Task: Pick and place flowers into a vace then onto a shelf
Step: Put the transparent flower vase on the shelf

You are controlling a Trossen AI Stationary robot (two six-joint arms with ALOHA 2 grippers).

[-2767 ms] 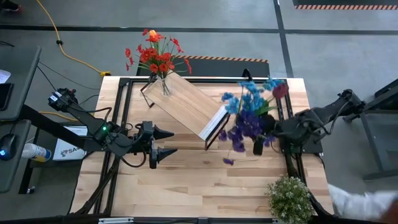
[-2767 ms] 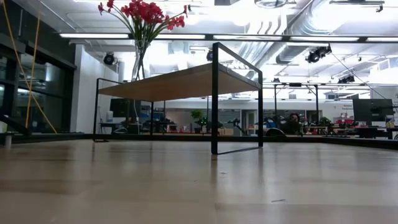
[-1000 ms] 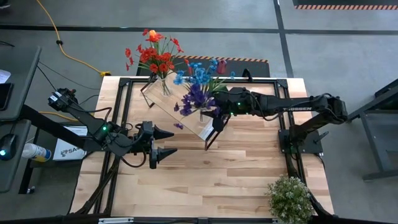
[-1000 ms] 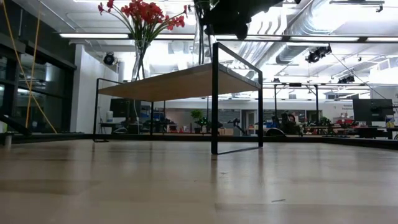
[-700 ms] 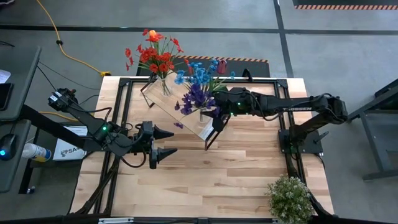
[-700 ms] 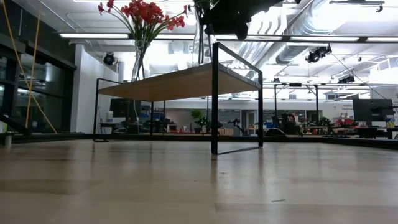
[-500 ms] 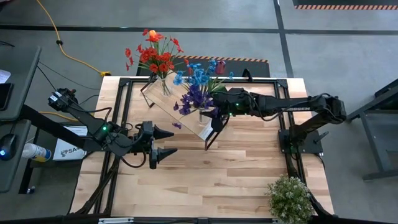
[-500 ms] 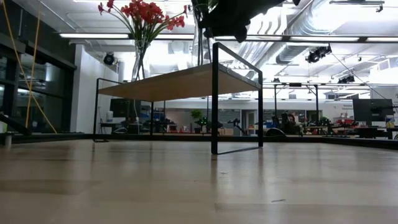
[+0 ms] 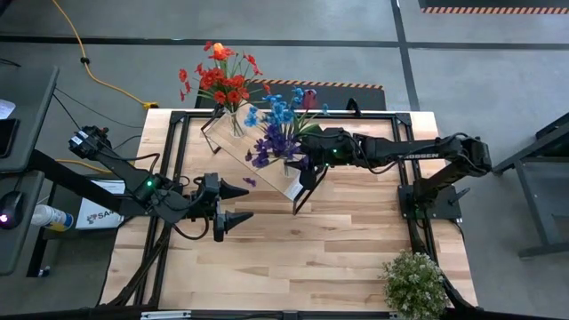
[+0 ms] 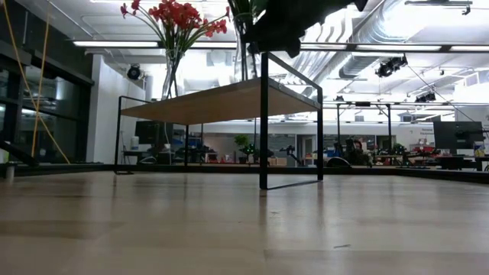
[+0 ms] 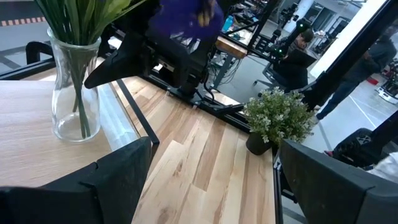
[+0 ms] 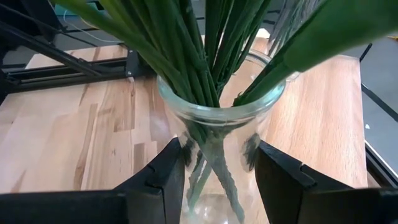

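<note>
Here the right gripper (image 12: 214, 180) has its two dark fingers (image 12: 155, 180) pressed on either side of a clear glass vase (image 12: 217, 124), gripping it. Green stems stand bunched in that vase, and in the high view their heads are the blue and purple flowers (image 9: 276, 129). The vase is over the shelf (image 9: 262, 147), near its end closer to the right arm; whether its base touches the board is hard to tell from the low view. At the shelf's far end stands a second vase (image 11: 74, 93) holding the red and orange flowers (image 9: 222, 80). The left gripper (image 9: 233, 203) hovers over the table (image 9: 338, 258) just beside the shelf, fingers spread wide, holding nothing.
</note>
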